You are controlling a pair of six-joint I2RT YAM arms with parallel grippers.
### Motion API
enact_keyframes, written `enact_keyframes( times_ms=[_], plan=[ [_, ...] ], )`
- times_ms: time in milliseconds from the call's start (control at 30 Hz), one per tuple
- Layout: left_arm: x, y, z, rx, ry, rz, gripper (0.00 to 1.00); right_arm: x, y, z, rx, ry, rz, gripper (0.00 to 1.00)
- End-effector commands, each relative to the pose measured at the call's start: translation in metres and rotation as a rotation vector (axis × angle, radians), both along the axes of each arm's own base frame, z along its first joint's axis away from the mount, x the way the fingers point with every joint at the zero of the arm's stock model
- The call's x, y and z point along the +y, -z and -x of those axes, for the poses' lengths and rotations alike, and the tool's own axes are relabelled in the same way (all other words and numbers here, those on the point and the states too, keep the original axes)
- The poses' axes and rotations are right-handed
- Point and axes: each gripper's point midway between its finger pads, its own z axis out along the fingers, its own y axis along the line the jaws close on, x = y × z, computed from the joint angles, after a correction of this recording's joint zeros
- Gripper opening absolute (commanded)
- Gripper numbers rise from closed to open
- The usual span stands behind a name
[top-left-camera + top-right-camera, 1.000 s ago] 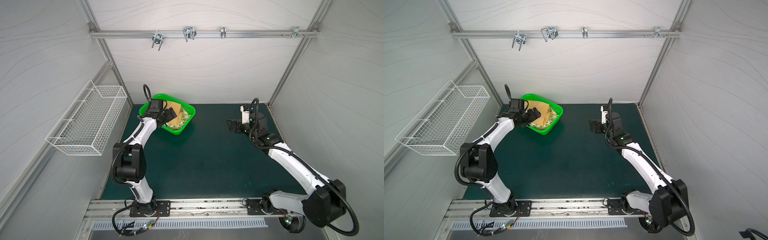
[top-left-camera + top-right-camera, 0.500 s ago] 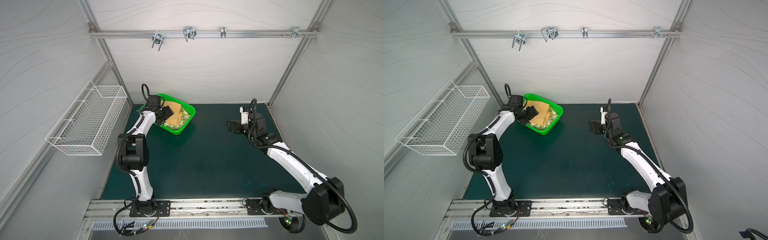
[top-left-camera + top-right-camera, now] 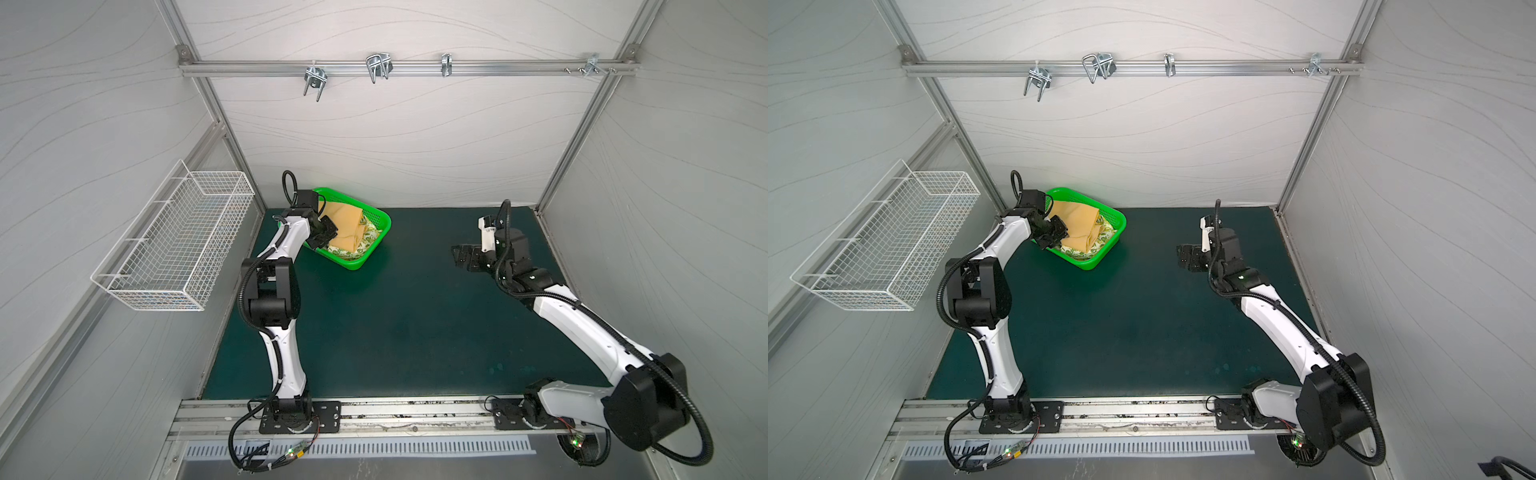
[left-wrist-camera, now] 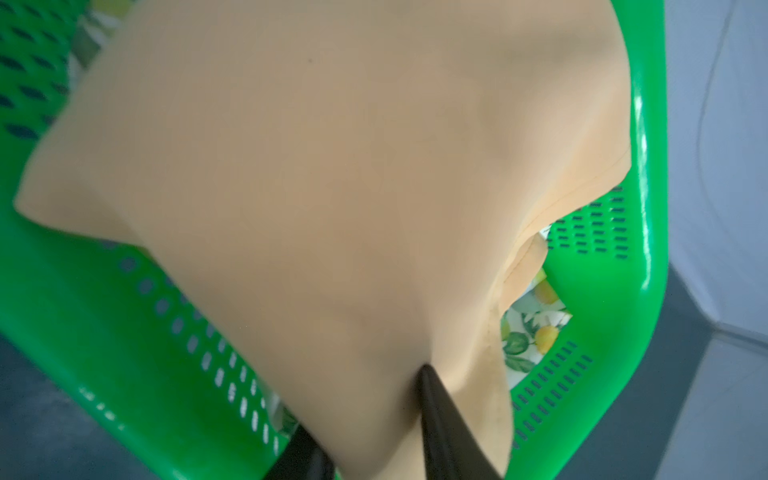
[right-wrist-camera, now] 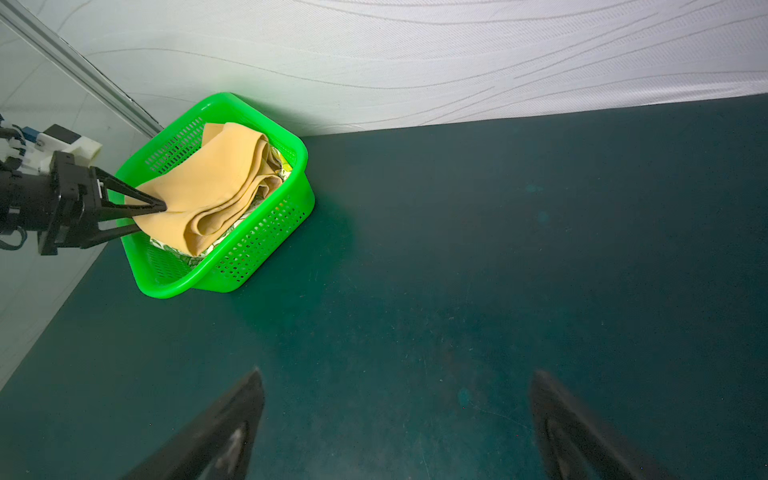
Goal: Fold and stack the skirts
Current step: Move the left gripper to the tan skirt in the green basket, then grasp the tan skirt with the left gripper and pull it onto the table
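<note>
Mustard skirt (image 5: 216, 178) is being pinched by L gripper (image 5: 151, 210) at basket (image 5: 166, 291), clear in wrist views only; R gripper (image 5: 397, 374) is being held wide, arm outstretched.

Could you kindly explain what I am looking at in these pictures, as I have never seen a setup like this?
Two robot arms stand at a dark green table. Two pictures look down from overhead; two come from cameras on the arms' wrists. A green basket in the far left corner holds a mustard skirt lying on a lemon-print skirt. The left tool pinches the mustard skirt's edge. The right tool hangs open above the table, holding nothing.
</note>
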Motion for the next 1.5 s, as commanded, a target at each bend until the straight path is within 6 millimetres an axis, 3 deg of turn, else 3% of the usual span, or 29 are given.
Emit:
enact_keyframes(
  times_ms=[0, 133, 300, 600, 833, 933, 1133, 1300, 1467],
  plan=[
    [0.000, -0.020, -0.012, -0.038, 0.007, 0.004, 0.00, 0.002, -0.007, 0.009, -0.004, -0.019, -0.011, 0.99],
    [-0.007, -0.050, -0.018, -0.109, 0.029, 0.031, 0.00, 0.001, -0.013, 0.013, -0.012, -0.023, -0.006, 0.99],
    [-0.031, -0.114, -0.014, -0.247, 0.094, 0.087, 0.00, 0.002, -0.022, 0.014, -0.030, -0.033, -0.010, 0.99],
    [-0.111, -0.222, 0.037, -0.474, 0.312, 0.138, 0.00, -0.002, -0.035, 0.012, -0.048, -0.011, -0.015, 0.99],
    [-0.163, -0.266, 0.087, -0.577, 0.445, 0.151, 0.00, -0.012, -0.050, 0.015, -0.099, 0.027, 0.006, 0.99],
    [-0.192, -0.268, 0.112, -0.579, 0.527, 0.177, 0.00, -0.025, -0.053, 0.015, -0.112, 0.083, 0.033, 0.99],
    [-0.252, -0.239, 0.164, -0.551, 0.699, 0.153, 0.00, -0.061, -0.059, 0.016, -0.151, 0.237, 0.040, 0.99],
    [-0.298, -0.192, 0.190, -0.490, 0.801, 0.133, 0.00, -0.102, -0.062, 0.019, -0.149, 0.380, -0.038, 0.99],
    [-0.349, -0.130, 0.197, -0.387, 0.875, 0.120, 0.00, -0.136, -0.058, 0.021, -0.118, 0.493, -0.066, 0.99]
  ],
)
